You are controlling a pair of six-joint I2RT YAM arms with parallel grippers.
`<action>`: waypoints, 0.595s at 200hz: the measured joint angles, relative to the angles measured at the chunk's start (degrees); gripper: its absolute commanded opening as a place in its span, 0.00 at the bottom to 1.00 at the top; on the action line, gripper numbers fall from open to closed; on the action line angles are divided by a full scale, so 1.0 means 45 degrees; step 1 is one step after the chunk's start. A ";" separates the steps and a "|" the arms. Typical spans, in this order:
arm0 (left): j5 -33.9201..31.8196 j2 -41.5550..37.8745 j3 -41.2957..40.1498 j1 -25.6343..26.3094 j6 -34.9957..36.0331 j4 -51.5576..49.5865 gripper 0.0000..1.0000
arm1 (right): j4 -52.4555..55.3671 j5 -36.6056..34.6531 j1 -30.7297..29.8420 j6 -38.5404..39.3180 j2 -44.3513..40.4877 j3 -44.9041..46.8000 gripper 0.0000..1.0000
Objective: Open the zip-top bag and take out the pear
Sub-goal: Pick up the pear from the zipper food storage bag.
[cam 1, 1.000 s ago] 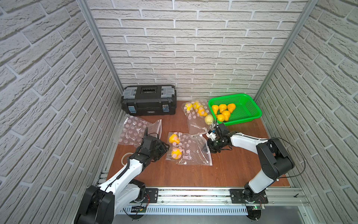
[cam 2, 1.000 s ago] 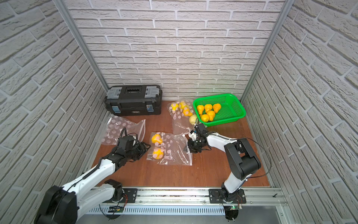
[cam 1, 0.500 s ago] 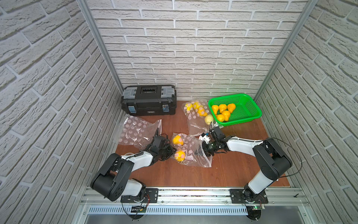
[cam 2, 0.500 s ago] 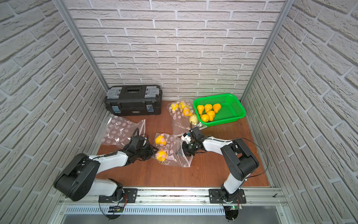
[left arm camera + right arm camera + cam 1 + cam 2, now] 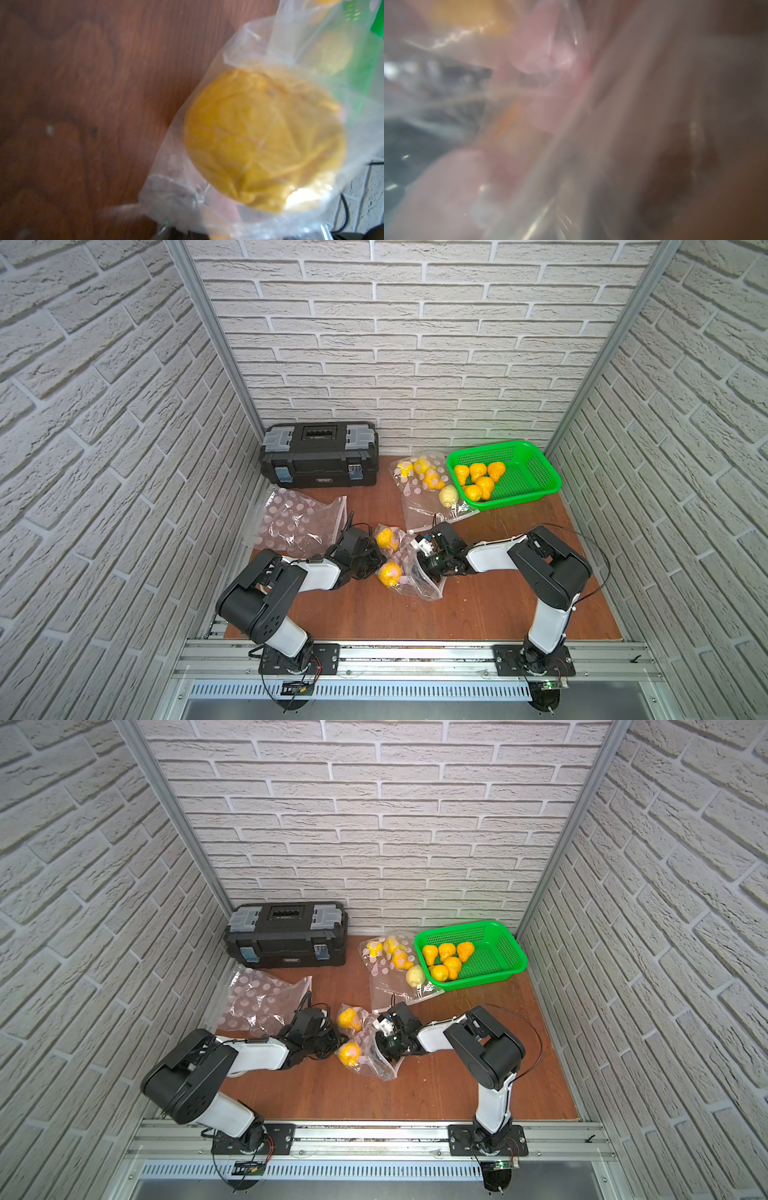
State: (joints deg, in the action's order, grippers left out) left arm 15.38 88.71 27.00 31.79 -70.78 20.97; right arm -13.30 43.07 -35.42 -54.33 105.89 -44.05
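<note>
Zip-top bag sits between left pincer, clamped on its edge, and right pincer, opening unclear.

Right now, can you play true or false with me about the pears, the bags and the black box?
1. The green basket holds five orange pears. True.
2. The black toolbox is open. False: its lid is shut.
3. The crumpled zip-top bag in the middle holds two pears. True.
4. The dotted bag in front of the toolbox is full of pears. False: it looks empty.
5. The pale pear sits inside the basket. False: it lies just outside it.
</note>
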 measured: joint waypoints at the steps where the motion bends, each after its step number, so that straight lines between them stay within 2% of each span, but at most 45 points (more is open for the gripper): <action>1: -0.0005 0.0000 0.0000 0.0000 0.0005 0.0000 0.00 | -0.0019 -0.0005 -0.0005 -0.0015 -0.0010 0.0015 0.18; 34: -0.0311 -0.0034 0.0000 0.0117 0.0010 0.0005 0.00 | -0.0301 -0.0733 -0.0146 -0.0593 -0.0957 0.0593 0.22; 88: -0.0646 -0.0112 0.0000 0.0189 0.0019 -0.0102 0.00 | -0.0160 -0.1049 -0.0510 -0.0699 -0.2273 0.0219 0.23; 119: -0.0758 -0.0117 0.0000 0.0204 0.0019 -0.0102 0.00 | 0.0573 -0.1326 -0.0889 -0.0335 -0.2448 -0.0408 0.40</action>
State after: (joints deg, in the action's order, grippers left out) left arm 11.97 88.18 27.00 32.71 -70.70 20.51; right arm -10.72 37.10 -39.42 -55.83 94.87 -45.89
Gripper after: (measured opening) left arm 0.049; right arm 0.345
